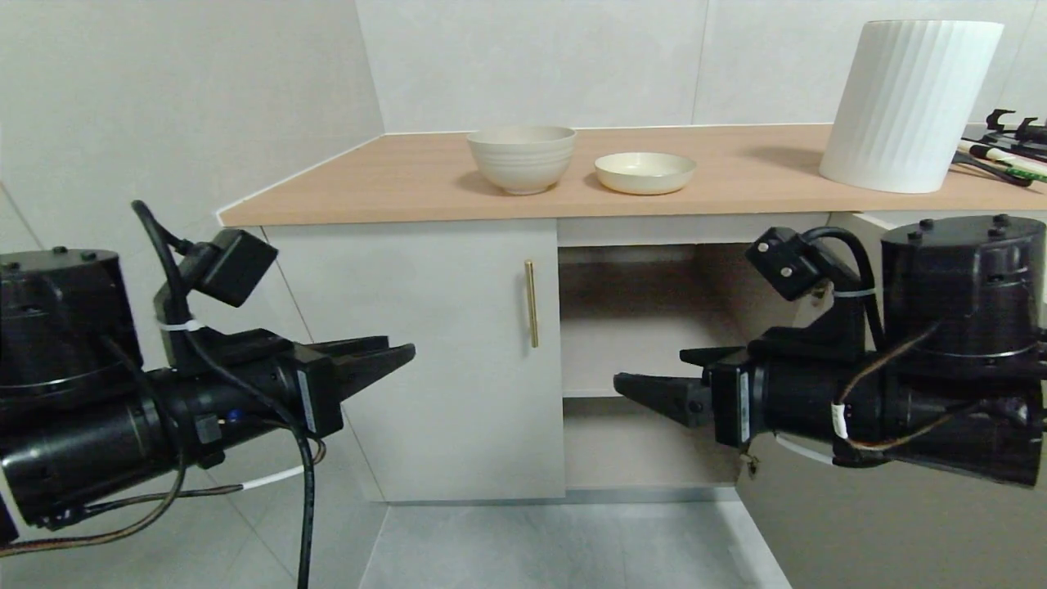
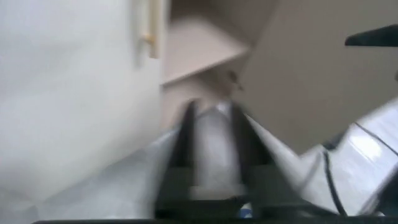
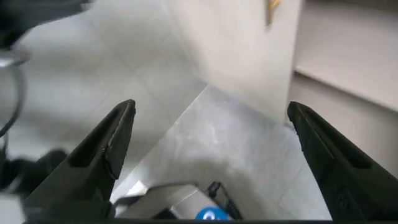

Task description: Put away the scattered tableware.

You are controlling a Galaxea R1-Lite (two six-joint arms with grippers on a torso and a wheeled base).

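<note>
Upper centre on the worktop (image 1: 368,180), bowl (image 1: 521,159) and dish (image 1: 644,173) wait ungrasped; cupboard (image 1: 646,319) open; left hand (image 1: 399,345) and right hand (image 1: 650,368) released, empty; next, probably: grasp bowl.

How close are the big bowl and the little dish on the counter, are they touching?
Apart. The head view shows a strip of bare wooden counter between the bowl and the dish, so their sides do not meet.

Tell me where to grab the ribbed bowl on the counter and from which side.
Grip the bowl by its rim, left side, coming down from above, one finger inside, one outside. It stands upright, mouth open, likely too wide to span; the small dish sits close on its right.
</note>
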